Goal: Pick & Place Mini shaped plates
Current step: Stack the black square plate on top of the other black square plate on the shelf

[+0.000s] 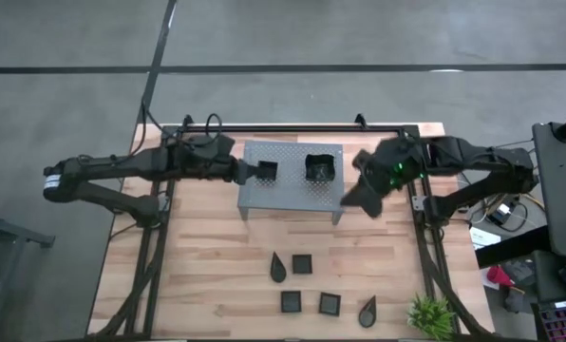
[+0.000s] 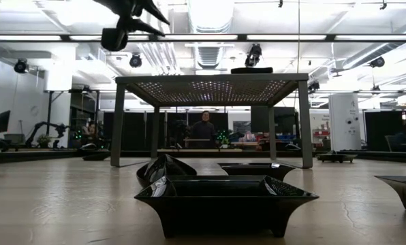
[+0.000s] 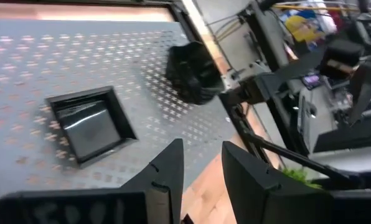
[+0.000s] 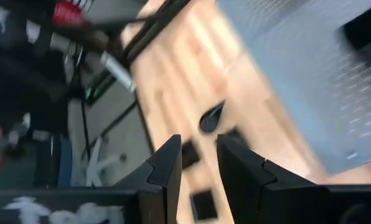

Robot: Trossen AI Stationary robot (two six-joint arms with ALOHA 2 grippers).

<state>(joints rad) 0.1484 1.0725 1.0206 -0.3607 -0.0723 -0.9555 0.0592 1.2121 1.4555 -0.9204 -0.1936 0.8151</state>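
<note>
The grey perforated rack (image 1: pixel 291 179) stands at the table's far middle. Two black mini plates rest on its top: a square one (image 1: pixel 266 171) (image 3: pixel 89 124) near its left end and another (image 1: pixel 319 167) (image 3: pixel 192 71) toward its right. My left gripper (image 1: pixel 250 172) (image 3: pixel 203 168) hovers open at the rack's left end, just short of the square plate, with nothing between its fingers. My right gripper (image 1: pixel 359 195) (image 4: pixel 198 162) hangs open off the rack's right near corner, also with nothing between its fingers. Several more plates lie on the table nearer the front: teardrops (image 1: pixel 278 269) (image 1: pixel 367 310) and squares (image 1: pixel 302 263) (image 1: pixel 291 302) (image 1: pixel 330 304).
A small green plant (image 1: pixel 430 315) stands at the table's near right corner. In the low view a square plate (image 2: pixel 227 204) sits close in front, with the rack (image 2: pixel 210 82) behind it. Bare wood lies on the near left of the table (image 1: pixel 188 275).
</note>
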